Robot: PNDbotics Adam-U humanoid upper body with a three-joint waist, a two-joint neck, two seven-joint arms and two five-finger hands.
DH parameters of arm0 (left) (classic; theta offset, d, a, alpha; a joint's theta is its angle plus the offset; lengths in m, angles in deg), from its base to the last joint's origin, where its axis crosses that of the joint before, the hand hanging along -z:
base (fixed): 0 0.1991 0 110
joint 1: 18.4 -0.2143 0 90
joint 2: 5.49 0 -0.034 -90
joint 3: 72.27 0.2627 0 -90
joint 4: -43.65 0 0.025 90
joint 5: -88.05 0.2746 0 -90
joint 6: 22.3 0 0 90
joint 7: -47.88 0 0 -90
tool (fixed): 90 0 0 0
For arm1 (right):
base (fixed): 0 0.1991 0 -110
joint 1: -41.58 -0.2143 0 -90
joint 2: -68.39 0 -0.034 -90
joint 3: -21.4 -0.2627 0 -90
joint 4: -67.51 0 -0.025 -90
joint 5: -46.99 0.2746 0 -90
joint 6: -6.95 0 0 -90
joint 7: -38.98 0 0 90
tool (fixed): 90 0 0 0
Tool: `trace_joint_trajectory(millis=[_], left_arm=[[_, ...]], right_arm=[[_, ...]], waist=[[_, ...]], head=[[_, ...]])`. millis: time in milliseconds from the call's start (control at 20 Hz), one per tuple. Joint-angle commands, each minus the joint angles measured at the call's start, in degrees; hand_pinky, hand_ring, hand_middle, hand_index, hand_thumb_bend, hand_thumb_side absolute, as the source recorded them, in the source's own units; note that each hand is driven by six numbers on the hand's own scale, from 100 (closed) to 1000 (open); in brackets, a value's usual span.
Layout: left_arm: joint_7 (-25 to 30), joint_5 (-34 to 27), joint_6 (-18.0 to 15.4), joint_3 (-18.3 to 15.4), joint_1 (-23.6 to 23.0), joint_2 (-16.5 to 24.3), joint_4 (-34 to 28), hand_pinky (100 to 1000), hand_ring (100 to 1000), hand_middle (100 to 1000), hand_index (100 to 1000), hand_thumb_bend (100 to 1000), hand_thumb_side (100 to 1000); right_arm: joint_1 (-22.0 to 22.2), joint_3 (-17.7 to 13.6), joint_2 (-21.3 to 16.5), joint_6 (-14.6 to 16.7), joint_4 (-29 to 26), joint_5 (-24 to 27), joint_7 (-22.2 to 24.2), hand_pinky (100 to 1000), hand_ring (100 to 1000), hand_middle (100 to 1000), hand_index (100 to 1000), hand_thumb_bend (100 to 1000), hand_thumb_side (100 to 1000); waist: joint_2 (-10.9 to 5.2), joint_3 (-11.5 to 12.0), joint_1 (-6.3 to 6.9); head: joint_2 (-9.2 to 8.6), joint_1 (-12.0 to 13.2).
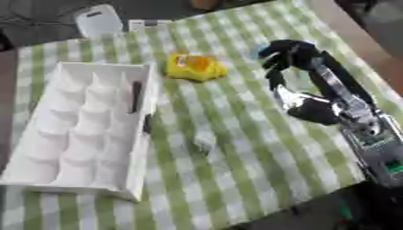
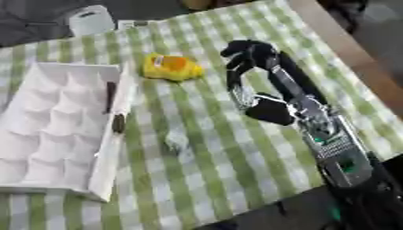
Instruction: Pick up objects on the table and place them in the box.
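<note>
White compartmented box [image 1: 78, 130] at left, dark stick-like item in one cell. Yellow packet [image 1: 194, 67] lies on checked cloth [image 1: 236, 148] just right of the box's far corner; a small pale scrap [image 1: 204, 141] sits mid-cloth. Right hand [image 1: 285, 56] hovers beside the packet, fingers curled downward, apparently holding nothing. Suggest approaching from above and closing across the packet's short sides. No legible writing.

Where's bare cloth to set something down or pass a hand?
Free: the near cloth below the pale scrap, between the white box and the right arm. Also the strip between the yellow object and the far edge. Crowded: around the right hand, and the gap between box and scrap.
</note>
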Motion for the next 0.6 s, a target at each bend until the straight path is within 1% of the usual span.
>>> trace_joint_trajectory(millis=[50, 200, 250, 450, 600], left_arm=[[-0.1, 0.2, 0.1, 0.1, 0.3, 0.6, -1.1, 742, 689, 964, 852, 210, 905], [-0.1, 0.2, 0.1, 0.1, 0.2, 0.7, -1.1, 742, 689, 964, 852, 210, 907], [0.0, 0.2, 0.2, 0.1, 0.2, 0.6, -1.1, 742, 689, 964, 852, 209, 908], [0.0, 0.2, 0.2, 0.1, 0.2, 0.7, -1.1, 742, 689, 964, 852, 208, 909], [0.0, 0.2, 0.2, 0.1, 0.2, 0.7, -1.0, 742, 689, 964, 852, 208, 908]], right_arm=[[-0.5, 0.0, -1.2, 0.5, -1.4, -2.2, 1.5, 634, 716, 762, 930, 100, 264], [-0.7, 0.1, -1.5, 1.0, -1.4, -4.7, 4.0, 635, 717, 763, 928, 100, 242], [-0.7, 0.3, -1.8, 1.1, -1.4, -5.8, 5.5, 640, 720, 769, 934, 100, 222], [-1.1, 0.9, -2.3, 2.0, -1.4, -9.2, 10.2, 646, 721, 774, 934, 100, 195], [-1.4, 1.3, -2.6, 2.3, -1.4, -10.7, 12.1, 644, 721, 773, 933, 100, 198]], waist=[[-1.45, 0.0, -0.51], [-1.47, 0.0, -0.53], [-1.45, 0.0, -0.55], [-1.43, 0.0, -0.55], [-1.49, 0.0, -0.44]], head=[[-0.26, -0.3], [-0.42, -0.4], [-0.44, -0.6], [-0.4, -0.9], [-0.4, -0.9]])
